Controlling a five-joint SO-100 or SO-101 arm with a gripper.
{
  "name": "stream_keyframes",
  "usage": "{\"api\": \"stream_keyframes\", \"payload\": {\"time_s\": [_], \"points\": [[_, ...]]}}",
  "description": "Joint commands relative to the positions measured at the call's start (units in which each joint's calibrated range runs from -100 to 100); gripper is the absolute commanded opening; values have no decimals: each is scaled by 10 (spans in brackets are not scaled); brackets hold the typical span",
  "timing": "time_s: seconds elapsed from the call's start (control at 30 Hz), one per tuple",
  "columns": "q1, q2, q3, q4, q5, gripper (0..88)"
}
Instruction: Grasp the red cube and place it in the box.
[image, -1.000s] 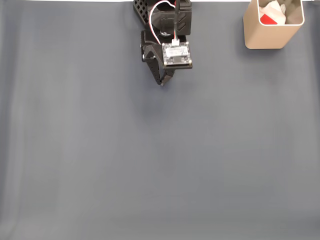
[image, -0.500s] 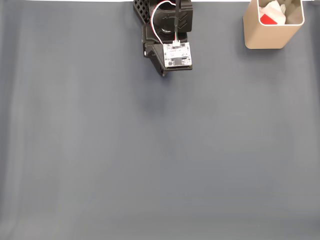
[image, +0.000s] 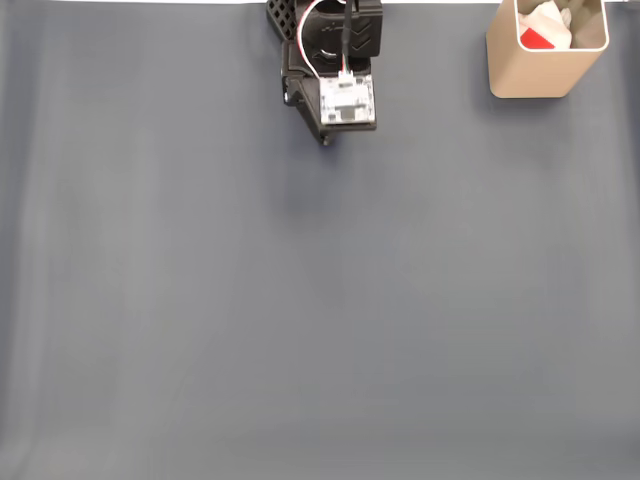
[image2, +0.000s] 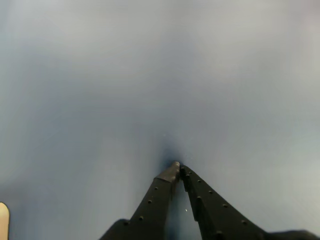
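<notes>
Looked like a hobby robotics bench or small lab setup to me. A plain grey mat (image: 300, 320) covered the whole table, a black 3D-printed arm (image: 330, 60) carried a bare circuit board (image: 346, 102) with loose red and white wires (image: 318, 40) (very DIY), and one beige box (image: 540, 70) stood in the corner.

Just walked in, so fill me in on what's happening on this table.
A single robot arm sits folded at the top edge of the grey table. Its hand is shut and holds nothing, fingertips together just above the surface. The red cube already lies inside the beige box at the top right of the fixed view, so the placing looks done.
</notes>
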Motion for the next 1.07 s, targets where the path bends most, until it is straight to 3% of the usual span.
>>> {"api": "stream_keyframes", "payload": {"time_s": [0.0,0.17,1.03], "points": [[1,0,5,12,-15,4],[2,0,5,15,7,4],[2,0,5,15,8,4]]}}
